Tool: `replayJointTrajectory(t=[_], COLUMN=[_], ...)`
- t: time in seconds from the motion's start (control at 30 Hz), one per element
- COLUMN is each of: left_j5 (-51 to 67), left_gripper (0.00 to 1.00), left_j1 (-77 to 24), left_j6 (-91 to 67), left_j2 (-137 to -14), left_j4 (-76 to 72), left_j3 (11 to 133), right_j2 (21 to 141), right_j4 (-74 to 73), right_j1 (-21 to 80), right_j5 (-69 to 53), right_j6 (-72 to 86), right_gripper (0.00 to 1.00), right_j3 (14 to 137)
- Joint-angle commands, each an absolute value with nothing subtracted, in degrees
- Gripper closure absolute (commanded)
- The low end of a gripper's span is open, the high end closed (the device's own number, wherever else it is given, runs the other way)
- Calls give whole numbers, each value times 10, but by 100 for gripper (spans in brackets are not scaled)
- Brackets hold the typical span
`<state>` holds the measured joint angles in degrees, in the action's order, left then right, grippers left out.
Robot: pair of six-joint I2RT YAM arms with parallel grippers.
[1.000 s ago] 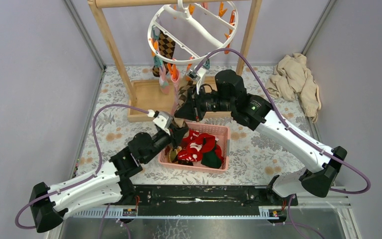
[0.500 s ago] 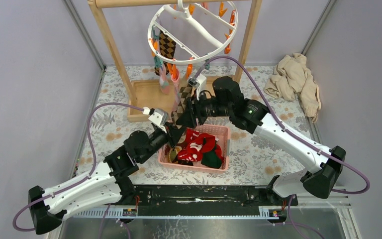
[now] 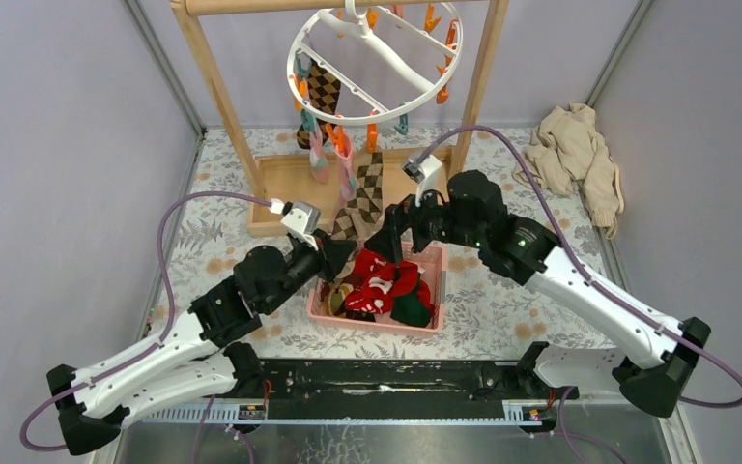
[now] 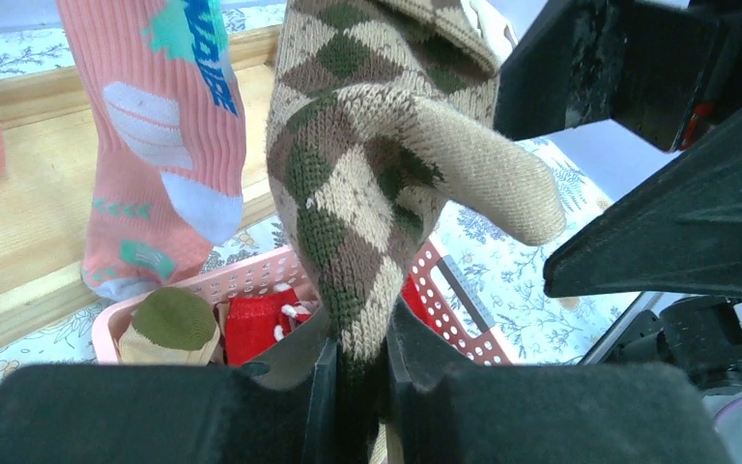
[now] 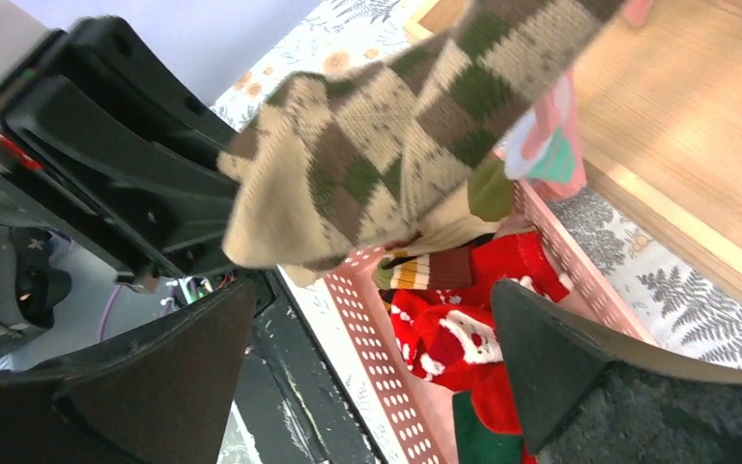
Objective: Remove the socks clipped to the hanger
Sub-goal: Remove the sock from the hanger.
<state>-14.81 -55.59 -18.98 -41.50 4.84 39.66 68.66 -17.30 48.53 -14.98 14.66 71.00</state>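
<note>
The white ring hanger (image 3: 375, 60) hangs from the wooden rack, with a dark checked sock (image 3: 323, 87) and pink socks (image 3: 321, 157) clipped on its left side. A brown-beige argyle sock (image 3: 365, 188) stretches down from a clip at the ring's near edge. My left gripper (image 3: 334, 253) is shut on its toe end (image 4: 359, 353). The same sock (image 4: 367, 174) fills the left wrist view beside a pink sock (image 4: 155, 126). My right gripper (image 3: 393, 232) stands open just right of the argyle sock (image 5: 377, 164), with nothing between its wide-apart fingers (image 5: 580, 367).
A pink basket (image 3: 433, 259) holding red and green socks sits under both grippers; its rim (image 5: 386, 387) shows below the right fingers. The rack's wooden base (image 3: 280, 188) lies behind. A beige cloth heap (image 3: 575, 155) is at the back right.
My right gripper has opened, let go of the argyle sock and drawn back to the right. The left gripper has kept its hold on the sock and shifted slightly left.
</note>
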Motion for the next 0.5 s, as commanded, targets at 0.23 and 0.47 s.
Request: replayJointTrajectory(t=[0.23,0.47], left_j5=[-145,-140], left_gripper=[79,79], left_j1=[-560,-561], left_j6=[-216,-230], left_j2=[-421,-407], left_j4=[124,158], left_j3=[488,515], right_j2=[617,595], right_j4=[-142,-140], right_j1=[471,465], right_j5=[-62,-38], right_j6=[153,160], right_gripper=[0,2], right_j3=[617,590])
